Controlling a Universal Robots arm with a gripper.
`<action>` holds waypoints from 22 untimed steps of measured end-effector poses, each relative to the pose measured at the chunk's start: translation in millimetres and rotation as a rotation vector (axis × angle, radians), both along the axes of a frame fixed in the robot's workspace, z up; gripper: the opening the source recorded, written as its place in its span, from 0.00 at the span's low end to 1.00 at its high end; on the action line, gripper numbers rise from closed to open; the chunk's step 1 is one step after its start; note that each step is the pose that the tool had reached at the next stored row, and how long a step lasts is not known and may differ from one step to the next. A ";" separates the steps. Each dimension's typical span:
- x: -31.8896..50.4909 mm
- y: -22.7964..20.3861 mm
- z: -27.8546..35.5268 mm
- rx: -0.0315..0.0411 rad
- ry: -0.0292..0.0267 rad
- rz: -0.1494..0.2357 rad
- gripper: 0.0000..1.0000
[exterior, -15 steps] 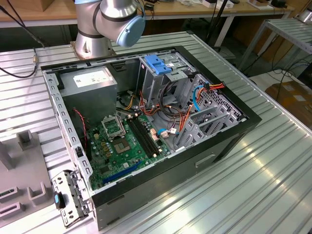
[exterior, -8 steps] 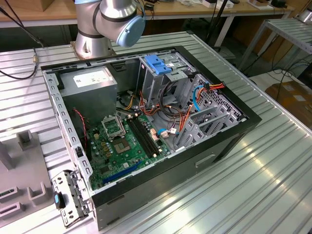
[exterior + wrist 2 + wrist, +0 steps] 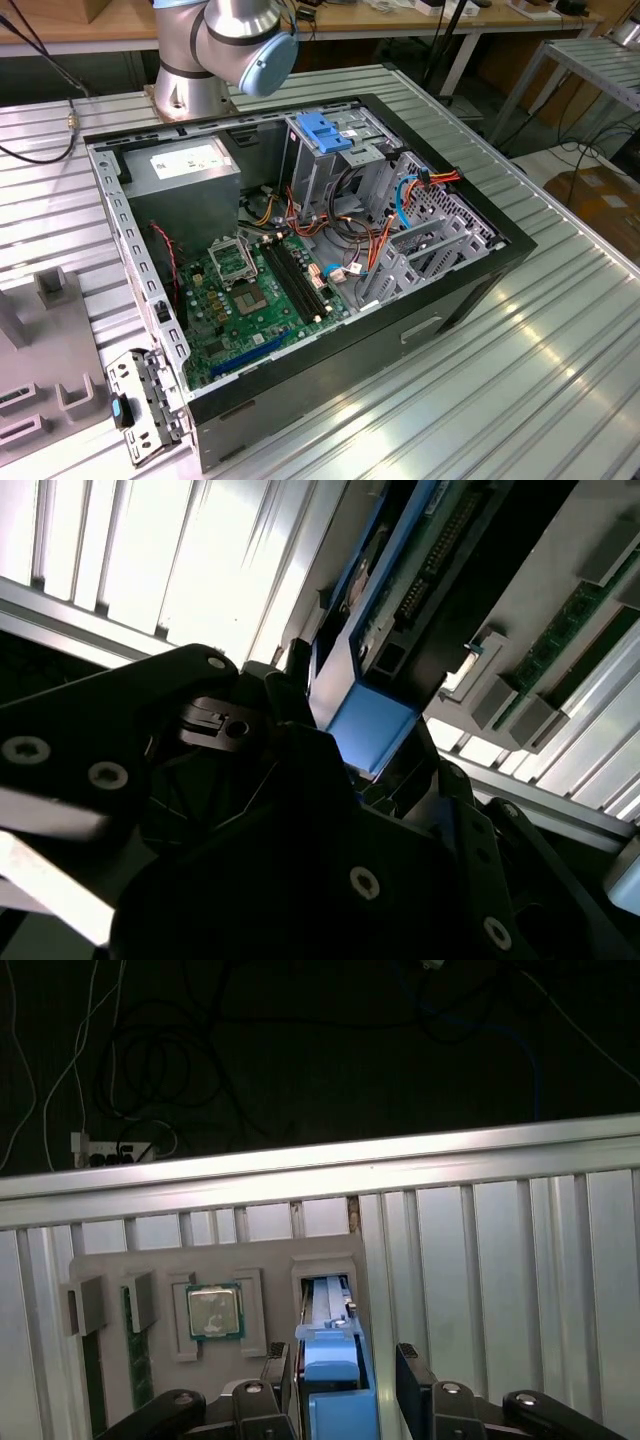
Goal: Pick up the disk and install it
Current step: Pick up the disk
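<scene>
Claw (image 3: pixel 345 1355) is hovering low over the grey fixture tray (image 3: pixel 270 1260), which is lying on the slatted metal table (image 3: pixel 480 1260) close to the table's edge. The disk (image 3: pixel 335 1390) is standing on edge in the slot at the end of the tray, blue rail uppermost, next to the pocket holding the processor chip (image 3: pixel 214 1312). A memory stick (image 3: pixel 137 1360) is sitting in a pocket beyond the chip.

Claw is standing wide: its fingers (image 3: pixel 410 1375) are flanking the disk, one close against the blue rail, the other showing a dark gap beside it. Disk is not lifted; it is resting in its slot.

In the exterior view, the opened computer case (image 3: pixel 400 330) is lying in the middle of the table, the drive cage (image 3: pixel 340 160) with its blue latch (image 3: pixel 325 130) standing at the case's far edge near the arm's base (image 3: pixel 190 85)
</scene>
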State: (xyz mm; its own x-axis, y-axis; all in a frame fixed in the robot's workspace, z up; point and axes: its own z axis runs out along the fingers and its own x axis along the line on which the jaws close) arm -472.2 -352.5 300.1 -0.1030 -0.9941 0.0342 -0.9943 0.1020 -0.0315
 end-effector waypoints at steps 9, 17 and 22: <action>2.6 -3.3 -0.2 0.0000 0.0001 -0.002 0.54; 4.0 -3.5 -0.3 0.0000 0.0002 -0.015 0.53; 3.9 -3.5 -0.3 0.0000 0.0001 -0.015 0.46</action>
State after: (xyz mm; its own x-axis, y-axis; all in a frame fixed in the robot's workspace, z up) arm -468.3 -356.0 299.8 -0.1181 -0.9924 0.0343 -0.9926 0.1170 -0.0314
